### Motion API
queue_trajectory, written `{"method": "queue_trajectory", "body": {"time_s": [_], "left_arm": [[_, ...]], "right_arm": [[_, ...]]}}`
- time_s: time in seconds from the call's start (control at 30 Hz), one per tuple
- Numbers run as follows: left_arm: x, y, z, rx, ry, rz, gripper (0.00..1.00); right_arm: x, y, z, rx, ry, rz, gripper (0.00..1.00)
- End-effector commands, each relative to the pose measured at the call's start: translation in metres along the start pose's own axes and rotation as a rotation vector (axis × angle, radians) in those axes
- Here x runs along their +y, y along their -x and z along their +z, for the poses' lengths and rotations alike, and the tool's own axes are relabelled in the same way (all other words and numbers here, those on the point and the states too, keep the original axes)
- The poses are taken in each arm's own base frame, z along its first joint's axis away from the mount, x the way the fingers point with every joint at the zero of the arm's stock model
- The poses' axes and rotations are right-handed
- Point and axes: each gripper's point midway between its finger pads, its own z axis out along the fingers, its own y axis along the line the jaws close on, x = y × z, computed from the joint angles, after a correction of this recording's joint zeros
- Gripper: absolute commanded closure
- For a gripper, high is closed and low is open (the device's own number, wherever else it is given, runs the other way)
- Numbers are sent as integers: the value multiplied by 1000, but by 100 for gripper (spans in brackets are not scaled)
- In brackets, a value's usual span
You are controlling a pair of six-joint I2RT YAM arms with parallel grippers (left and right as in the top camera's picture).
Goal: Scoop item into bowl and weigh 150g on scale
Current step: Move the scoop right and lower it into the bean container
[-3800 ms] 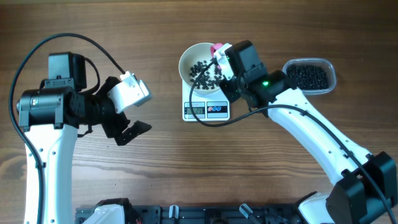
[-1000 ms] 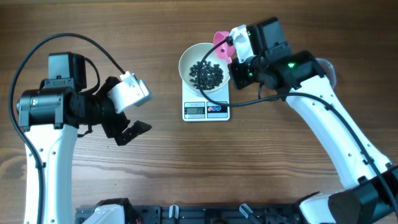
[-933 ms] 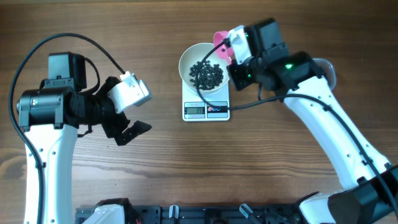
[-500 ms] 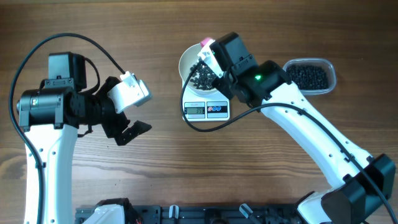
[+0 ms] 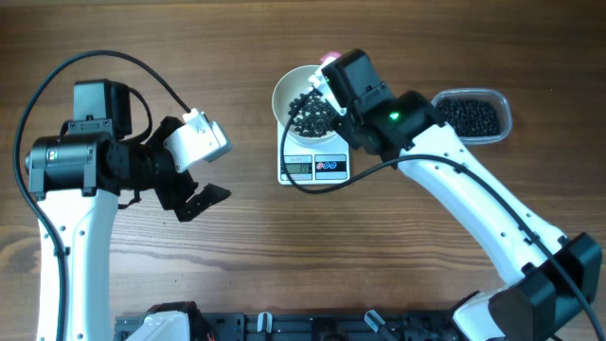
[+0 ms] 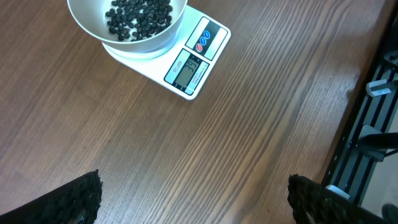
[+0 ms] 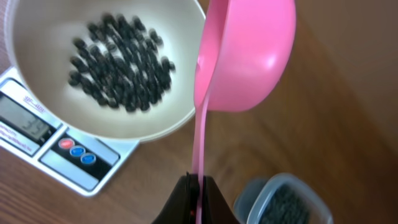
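Note:
The white bowl (image 5: 287, 95) stands on the small white scale (image 5: 314, 169) and holds a heap of black beads (image 5: 311, 114). My right gripper (image 5: 329, 78) hovers at the bowl's far right rim, shut on the thin handle of a pink scoop (image 5: 329, 59). In the right wrist view the gripper (image 7: 198, 186) pinches that handle, and the scoop (image 7: 249, 56) hangs tipped on its side beside the bowl (image 7: 37, 37), its mouth turned toward the beads (image 7: 121, 65). My left gripper (image 5: 194, 197) rests well left of the scale, open and empty (image 6: 196, 208).
A clear plastic tub (image 5: 471, 116) of black beads sits right of the scale, also low in the right wrist view as the tub (image 7: 283, 199). A black rail (image 5: 284, 327) runs along the table's near edge. The scale's display (image 6: 188, 66) faces that edge.
The right arm has swung left from beside the bowl to over its right rim, carrying the scoop, then eased slightly back right. The left arm has not moved.

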Motion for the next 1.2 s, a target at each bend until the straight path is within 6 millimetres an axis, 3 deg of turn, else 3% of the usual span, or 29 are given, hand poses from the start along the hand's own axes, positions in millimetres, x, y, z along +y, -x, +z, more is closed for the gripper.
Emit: {"method": "queue_trajectory", "body": {"time_s": [0.0, 0.23, 0.37, 0.6, 0.8, 1.17], "left_arm": [[-1, 9, -7, -36, 14, 34, 0], [-1, 9, -7, -36, 14, 34, 0], [-1, 9, -7, -36, 14, 34, 0], [-1, 9, -7, -36, 14, 34, 0], [-1, 9, -7, -36, 14, 34, 0], [-1, 9, -7, -36, 14, 34, 0]], "right_arm": [[-34, -13, -16, 27, -42, 233, 96], [-75, -63, -40, 134, -33, 372, 96], [-85, -103, -42, 249, 18, 450, 96], [-113, -152, -43, 371, -5, 535, 96], [-128, -172, -35, 415, -17, 570, 96], [-117, -185, 14, 543, 48, 543, 96]]}}
